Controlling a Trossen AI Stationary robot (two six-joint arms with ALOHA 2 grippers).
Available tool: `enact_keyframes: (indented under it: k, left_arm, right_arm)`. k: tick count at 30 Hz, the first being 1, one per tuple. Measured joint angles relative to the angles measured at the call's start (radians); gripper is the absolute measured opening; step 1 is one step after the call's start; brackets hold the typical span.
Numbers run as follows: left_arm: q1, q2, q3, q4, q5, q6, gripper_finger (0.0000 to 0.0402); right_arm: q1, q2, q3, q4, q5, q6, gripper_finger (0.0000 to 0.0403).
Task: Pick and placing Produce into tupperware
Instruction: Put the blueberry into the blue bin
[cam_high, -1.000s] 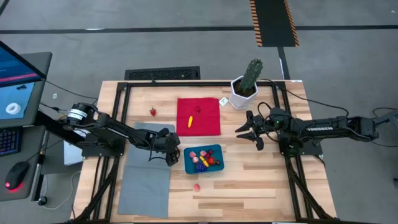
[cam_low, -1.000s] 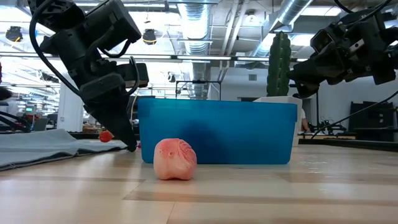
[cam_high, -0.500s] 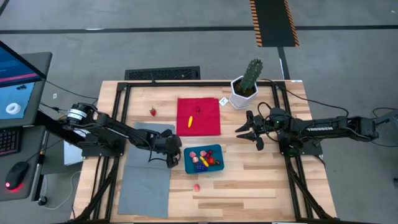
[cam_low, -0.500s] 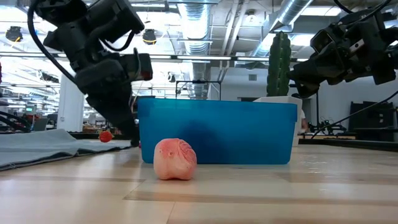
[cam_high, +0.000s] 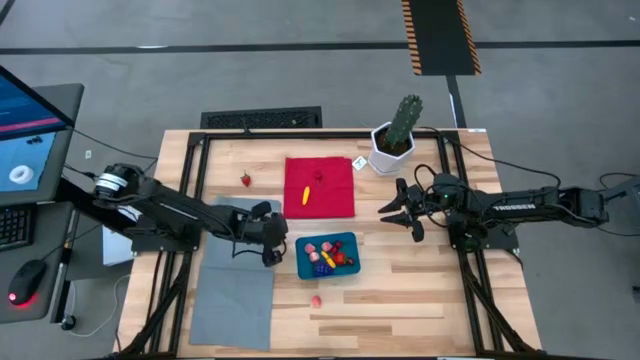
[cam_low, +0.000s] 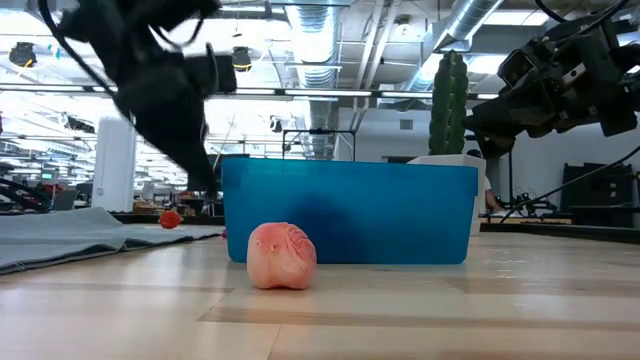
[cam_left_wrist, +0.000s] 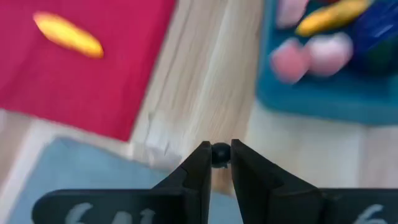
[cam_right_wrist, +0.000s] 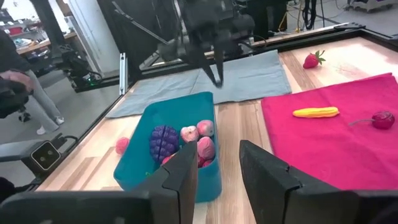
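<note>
Lifted since a second ago, the left end effector now pinches a tiny dark round berry beside the shallow teal plastic tupperware.
Raised to clear its wall; right end effector waits apart over bare bench.

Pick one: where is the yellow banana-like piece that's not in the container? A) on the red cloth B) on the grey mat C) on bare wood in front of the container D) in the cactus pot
A: the yellow banana-like piece lies on the red cloth, near a cherry, behind the teal container.
</note>
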Motion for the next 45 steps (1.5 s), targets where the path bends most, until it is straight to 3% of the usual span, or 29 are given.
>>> enact_keyframes:
  k: [12,20,27,37,42,45]
  left_arm:
    - [-0.062,-0.44,-0.079,0.071,-0.121,0.095,0.0045]
    - [-0.062,-0.768,-0.226,0.191,-0.055,0.161,0.0045]
    - [-0.062,-0.982,-0.358,0.241,-0.04,0.154,0.0045]
    - [-0.063,-1.201,-0.6,0.527,-0.087,0.006,0.0045]
    - [-0.062,-1.22,-0.707,0.685,-0.18,-0.213,0.0045]
    - [-0.064,-1.214,-0.71,0.666,-0.26,-0.36,0.0045]
  right_arm:
    - [0.009,0.0,0.0,-0.006,0.0,0.006,0.0145]
    - [0.013,0.0,0.0,-0.006,0.0,0.006,0.0143]
    - [0.013,0.0,0.0,0.002,0.0,0.006,0.0146]
    - [0.013,0.0,0.0,0.009,0.0,0.007,0.0142]
    - [0.013,0.0,0.0,0.008,0.0,0.017,0.0146]
    - [0.013,0.0,0.0,0.008,0.0,0.033,0.0146]
